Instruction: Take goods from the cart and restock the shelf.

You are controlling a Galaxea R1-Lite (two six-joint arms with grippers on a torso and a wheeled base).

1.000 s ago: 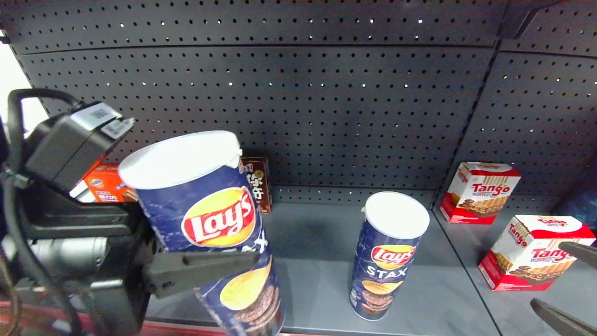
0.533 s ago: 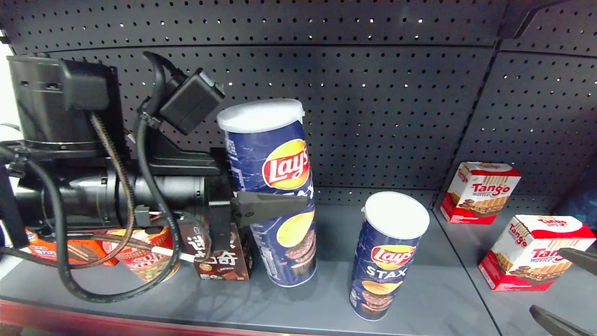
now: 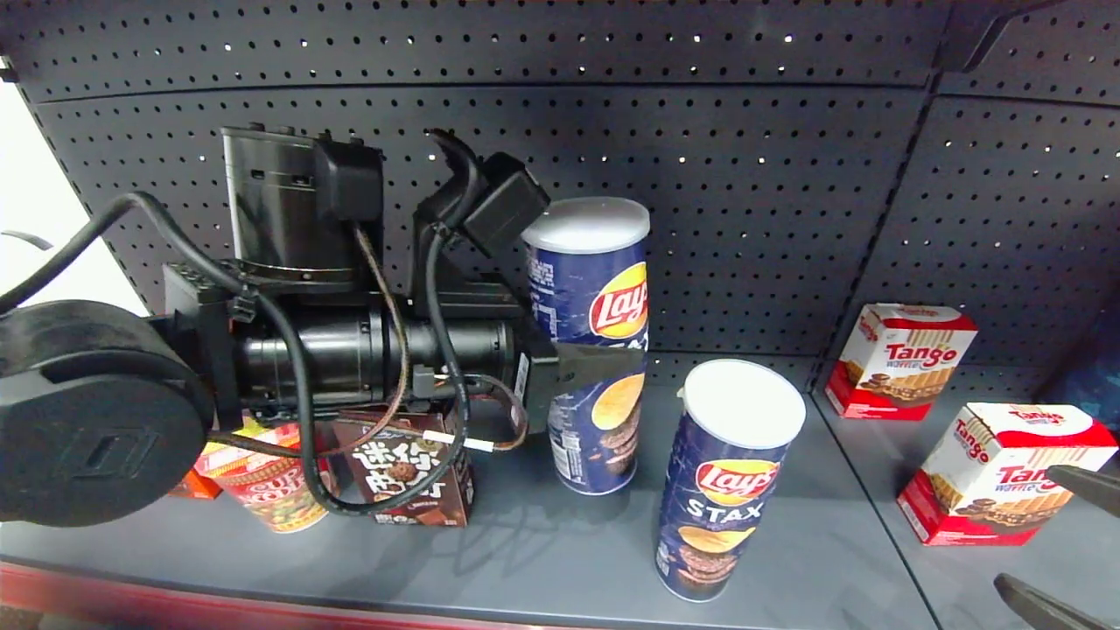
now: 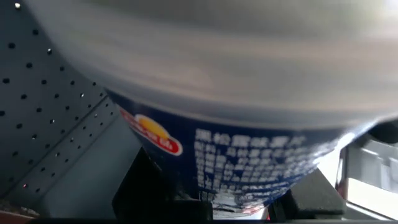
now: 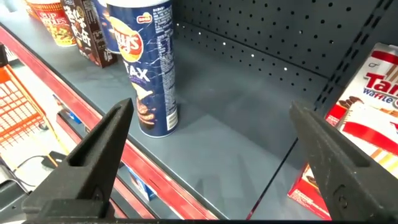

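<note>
My left gripper [image 3: 602,366] is shut on a blue chip can [image 3: 588,289] with a white lid. It holds the can upright over the grey shelf [image 3: 560,551], close to the pegboard back. I cannot tell whether the base touches the shelf. From the left wrist, the held can [image 4: 249,155] looms very close. A second, matching chip can [image 3: 726,481] stands nearer the front edge, to the right of the held one, and the right wrist view has this standing can [image 5: 146,62] too. My right gripper [image 3: 1072,542] hangs open at the far right, its fingers [image 5: 93,162] spread wide with nothing between them.
A brown chocolate box [image 3: 411,472] and a cup of noodles [image 3: 262,490] stand under my left arm. Two red-and-white wafer boxes [image 3: 901,359] [image 3: 997,472] sit on the right shelf section. An orange cart [image 5: 18,118] is below the shelf's red front edge [image 5: 143,168].
My left arm has carried the chip can from the front left to the right and deeper into the shelf, and lowered it upright. The right gripper has stayed put.
</note>
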